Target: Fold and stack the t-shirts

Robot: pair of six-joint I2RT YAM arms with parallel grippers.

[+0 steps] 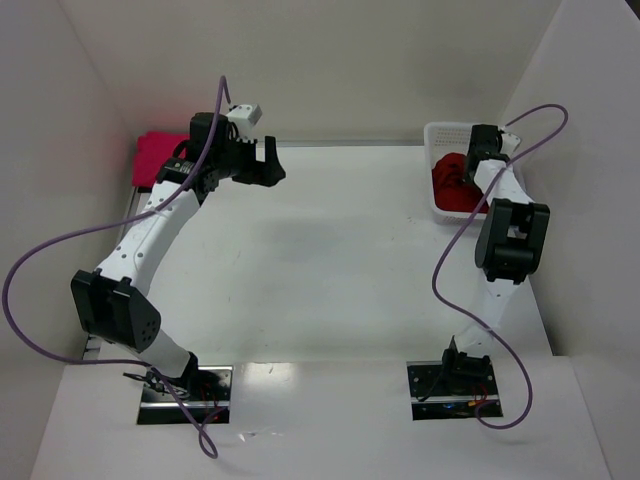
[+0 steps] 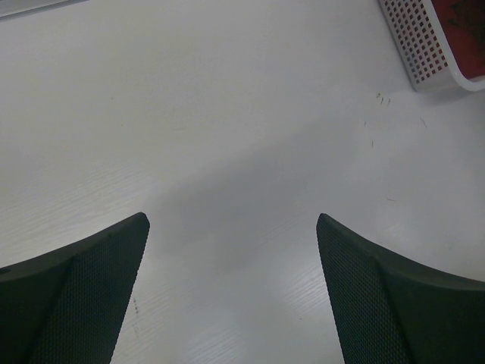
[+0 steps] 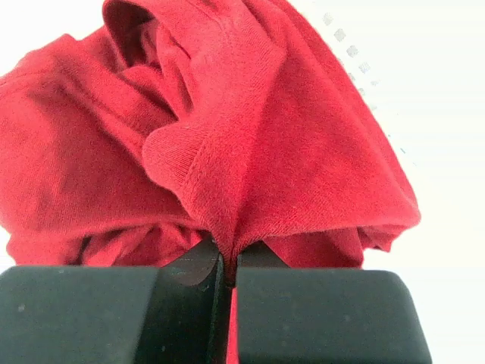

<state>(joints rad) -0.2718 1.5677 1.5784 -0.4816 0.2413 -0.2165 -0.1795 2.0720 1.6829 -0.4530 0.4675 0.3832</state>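
White surface point(image 1: 330, 260) boxed in by pale walls point(image 1: 330, 60), crimson t-shirt point(image 3: 227, 114) bunched in a white mesh basket point(image 1: 437, 135) at two o'clock, right tool point(image 3: 226, 265) pinched together on a fold of it, magenta t-shirt point(image 1: 155, 155) at ten o'clock, possibly folded, left tool point(image 2: 233, 220) spread apart over the surface

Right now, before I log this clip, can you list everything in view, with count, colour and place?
red t-shirt: one, dark red, bunched up inside the basket
pink t-shirt: one, magenta, far left corner
basket: one, white plastic mesh, far right of the table
table: one, white, under everything
cables: two, purple, one looping from each arm
left gripper: one, black, open, above bare table at the far left
right gripper: one, black, shut on a fold of the red t-shirt, at the basket
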